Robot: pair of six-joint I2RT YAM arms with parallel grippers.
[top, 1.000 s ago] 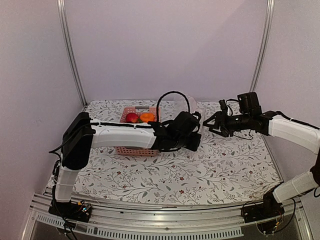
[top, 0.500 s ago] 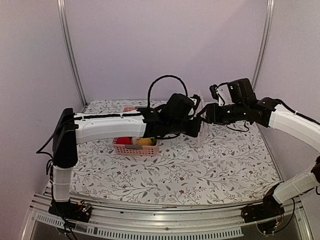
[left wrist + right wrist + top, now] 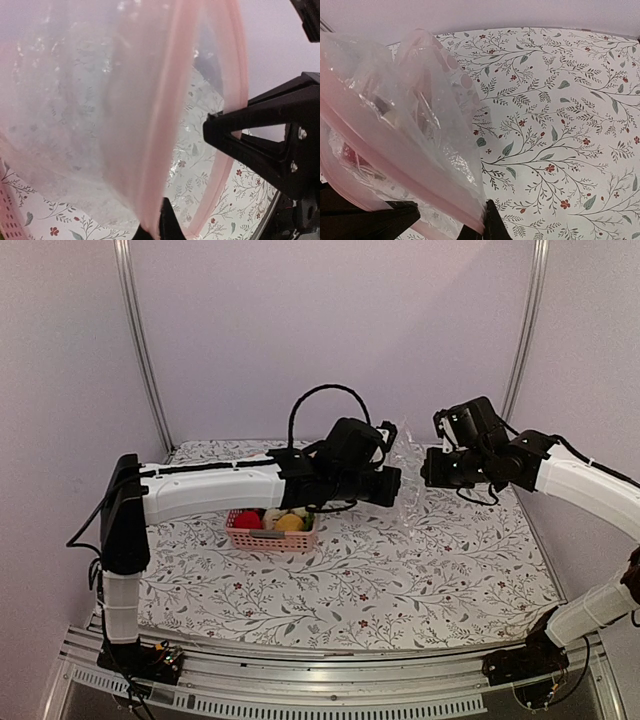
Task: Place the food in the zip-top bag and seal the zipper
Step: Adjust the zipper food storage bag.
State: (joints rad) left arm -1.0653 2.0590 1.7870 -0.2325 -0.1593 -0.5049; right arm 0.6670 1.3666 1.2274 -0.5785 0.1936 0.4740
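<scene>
The zip-top bag (image 3: 408, 483) hangs in the air between my two grippers, clear and crinkly, its mouth held apart. Its zipper (image 3: 165, 125) shows as a pale pink strip along the mouth. My left gripper (image 3: 158, 229) is shut on one side of that strip. My right gripper (image 3: 485, 226) is shut on the other side of the mouth edge (image 3: 410, 165). From above, the left gripper (image 3: 393, 486) and right gripper (image 3: 426, 474) face each other across the bag. The food sits in the pink basket (image 3: 270, 538): a red piece (image 3: 245, 519), a yellow piece (image 3: 289, 523) and a whitish one.
The flowered tablecloth (image 3: 400, 580) covers the table under the bag. The basket stands left of centre, under the left arm (image 3: 220, 490). Metal frame posts (image 3: 140, 350) rise at the back corners, with pale walls behind.
The right gripper came in to the bag's mouth and shut on its edge. Both arms rose, lifting the bag off the table, and the left arm uncovered the basket.
</scene>
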